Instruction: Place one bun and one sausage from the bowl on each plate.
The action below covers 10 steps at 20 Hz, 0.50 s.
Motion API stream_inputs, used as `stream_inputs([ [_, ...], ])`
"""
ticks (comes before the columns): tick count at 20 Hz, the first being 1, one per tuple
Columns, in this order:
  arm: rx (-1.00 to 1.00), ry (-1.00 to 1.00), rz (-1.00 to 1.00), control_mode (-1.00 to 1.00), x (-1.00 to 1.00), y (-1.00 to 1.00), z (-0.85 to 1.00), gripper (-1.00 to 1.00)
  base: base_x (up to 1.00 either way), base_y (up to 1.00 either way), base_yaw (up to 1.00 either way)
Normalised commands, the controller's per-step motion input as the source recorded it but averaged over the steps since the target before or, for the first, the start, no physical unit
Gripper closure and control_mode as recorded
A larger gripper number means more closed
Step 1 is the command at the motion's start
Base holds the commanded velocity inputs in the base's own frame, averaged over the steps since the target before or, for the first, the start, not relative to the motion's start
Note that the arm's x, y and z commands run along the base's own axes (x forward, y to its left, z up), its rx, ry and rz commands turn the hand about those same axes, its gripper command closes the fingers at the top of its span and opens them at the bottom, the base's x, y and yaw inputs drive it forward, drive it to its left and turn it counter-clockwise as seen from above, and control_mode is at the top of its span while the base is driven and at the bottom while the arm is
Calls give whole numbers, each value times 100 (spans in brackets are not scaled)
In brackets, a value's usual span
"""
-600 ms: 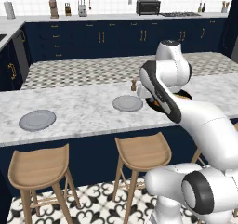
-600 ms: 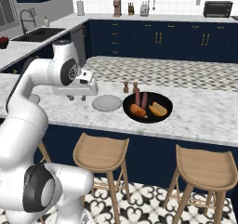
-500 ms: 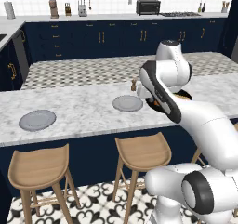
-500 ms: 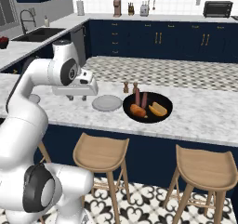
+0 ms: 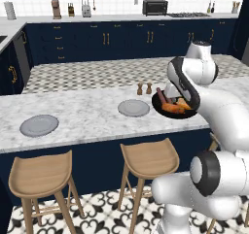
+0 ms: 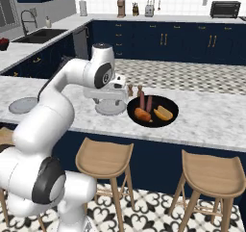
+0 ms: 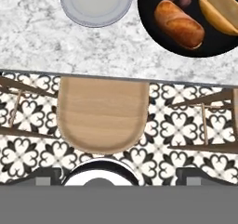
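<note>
Bowl (image 6: 153, 110) sits on the marble counter (image 6: 206, 120), holding two buns (image 7: 179, 23) and two sausages (image 6: 145, 101). In the hand view it lies at 1 o'clock, with one grey plate (image 7: 96, 3) at 11 o'clock just beside it, apart. A second plate (image 5: 39, 125) lies well away at the counter's far left. Gripper (image 6: 113, 94) hangs short of the near plate, jaws spread wide, holding nothing. A wooden stool (image 7: 103, 114) stands below.
</note>
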Motion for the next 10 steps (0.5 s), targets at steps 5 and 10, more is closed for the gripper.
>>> stream_inputs([
  [5,6,9,0,-100,63,-81,-7,-100,0,0,0],
  [10,0,5,1,-100,61,-28,-44,-100,0,0,0],
])
